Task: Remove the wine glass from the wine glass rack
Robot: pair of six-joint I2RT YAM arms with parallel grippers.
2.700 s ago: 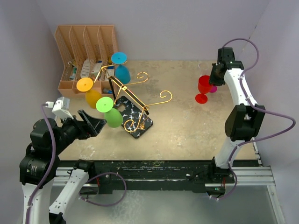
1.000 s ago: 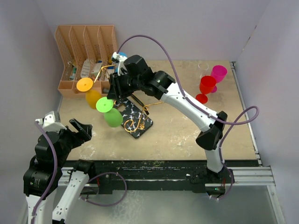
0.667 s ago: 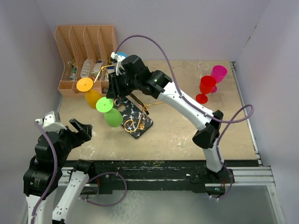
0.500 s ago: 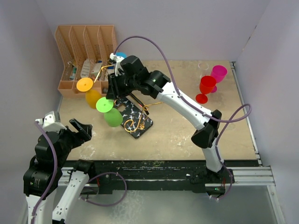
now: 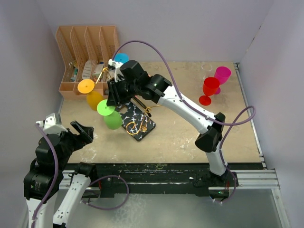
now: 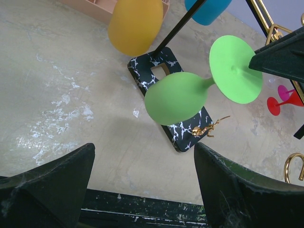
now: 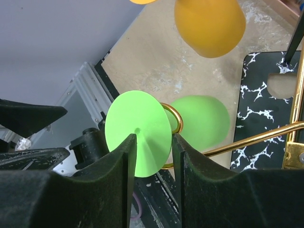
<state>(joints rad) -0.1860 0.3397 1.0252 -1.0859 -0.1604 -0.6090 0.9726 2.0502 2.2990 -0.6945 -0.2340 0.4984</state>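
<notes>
The wine glass rack stands left of centre on its black marble-look base, gold wire arms above. A green wine glass hangs upside down from a scroll arm, its round foot pointing up. My right gripper reaches across the rack. In the right wrist view the right gripper is open by a narrow gap, its fingertips framing the face of the green foot, with the stem behind the disc. My left gripper is open wide and empty, high at the near left, well short of the green bowl.
An orange glass and a blue glass also hang on the rack. An orange-brown slotted organiser sits at the back left. A red glass and a pink cup stand at the back right.
The right arm swung from the red glass across to the rack, then crept left onto the green foot. The green glass has shifted slightly left. The left arm pulled back earlier, then stayed still.
</notes>
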